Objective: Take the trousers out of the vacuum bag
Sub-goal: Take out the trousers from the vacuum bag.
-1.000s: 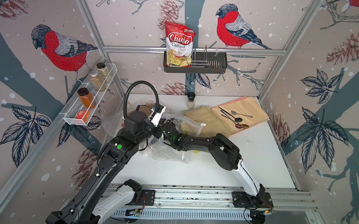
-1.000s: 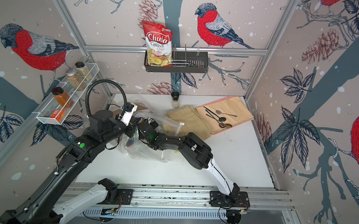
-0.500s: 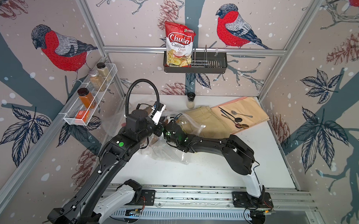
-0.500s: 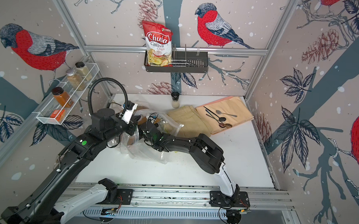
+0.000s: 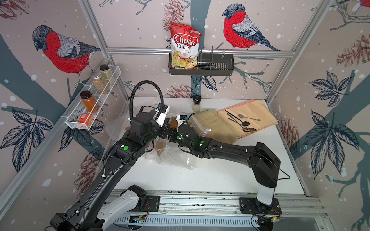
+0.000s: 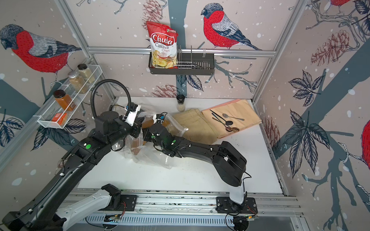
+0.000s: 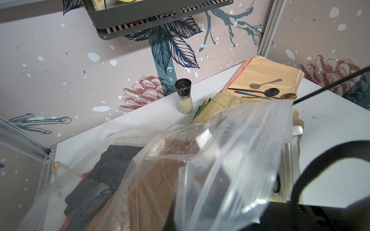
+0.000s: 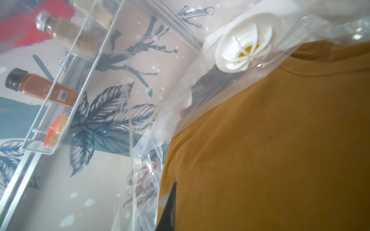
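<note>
The vacuum bag [image 5: 174, 155] lies at ten o'clock on the table [image 5: 220, 174]. My left gripper [image 5: 164, 134] pinches its slippery film; my right gripper [image 5: 172, 130] pinches the soft, limp mustard trousers [image 8: 260, 140] inside. I judge a thick fold the best hold.

I work in a lab booth staged as a kitchen: bird-print wall panels [image 5: 61, 50], aluminium frame bars [image 5: 139, 50], white wire spice rack [image 5: 77, 123].

Both arms reach inward, left pincer [image 5: 164, 133] closed, right pincer [image 5: 172, 132] apparently closed too.
</note>
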You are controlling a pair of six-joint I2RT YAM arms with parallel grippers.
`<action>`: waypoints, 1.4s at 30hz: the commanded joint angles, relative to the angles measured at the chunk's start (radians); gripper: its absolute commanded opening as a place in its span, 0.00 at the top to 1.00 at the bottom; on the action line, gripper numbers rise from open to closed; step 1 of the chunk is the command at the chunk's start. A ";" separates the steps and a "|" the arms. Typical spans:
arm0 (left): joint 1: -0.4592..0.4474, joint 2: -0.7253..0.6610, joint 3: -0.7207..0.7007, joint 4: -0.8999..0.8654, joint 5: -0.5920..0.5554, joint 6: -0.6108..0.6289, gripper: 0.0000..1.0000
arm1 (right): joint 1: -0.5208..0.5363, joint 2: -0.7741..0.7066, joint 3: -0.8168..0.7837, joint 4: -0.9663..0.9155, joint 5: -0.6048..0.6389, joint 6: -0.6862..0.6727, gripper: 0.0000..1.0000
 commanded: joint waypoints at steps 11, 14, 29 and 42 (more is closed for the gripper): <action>0.001 -0.033 -0.066 0.039 -0.009 0.000 1.00 | -0.001 -0.170 -0.019 -0.051 -0.043 -0.130 1.00; 0.001 -0.034 -0.075 0.036 -0.009 0.001 1.00 | -0.001 -0.196 -0.020 -0.066 -0.066 -0.131 1.00; 0.001 -0.033 -0.083 0.041 -0.024 0.020 1.00 | -0.007 -0.348 0.122 -0.242 -0.095 -0.279 1.00; 0.002 0.004 -0.109 0.076 -0.059 -0.022 1.00 | -0.021 -0.453 0.136 -0.305 -0.129 -0.297 1.00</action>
